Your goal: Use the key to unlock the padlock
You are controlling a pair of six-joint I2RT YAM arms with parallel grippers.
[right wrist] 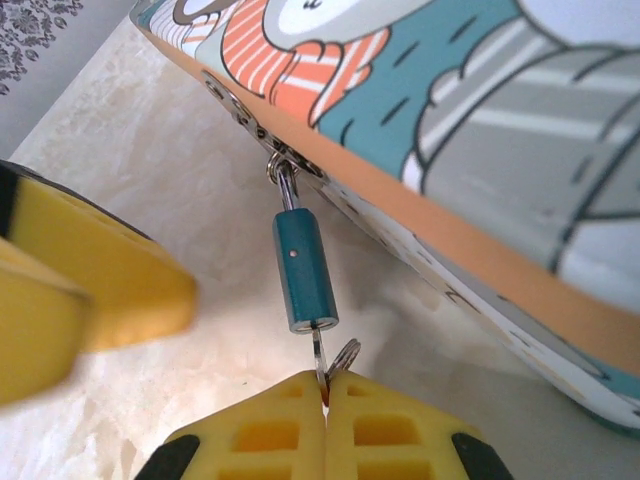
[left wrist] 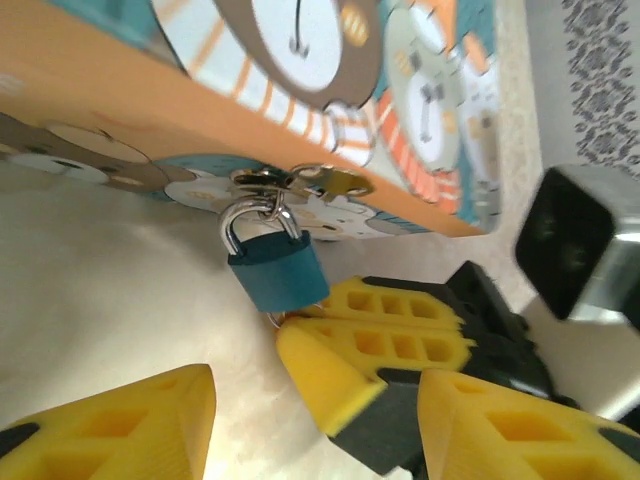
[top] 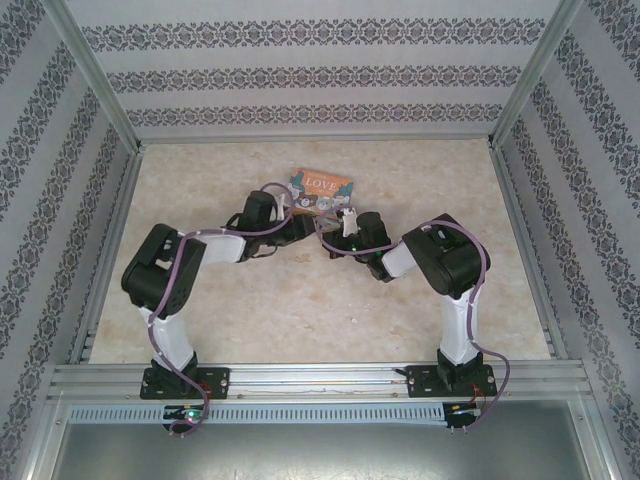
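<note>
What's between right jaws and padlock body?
The key, its blade in the padlock base, head pinched in the right gripper jaws. Right wrist view.

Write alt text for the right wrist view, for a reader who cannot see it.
The right pincer is shut on the key, which sits in the bottom of the teal padlock. The padlock is hooked to the side of a cartoon-printed tin.
</note>
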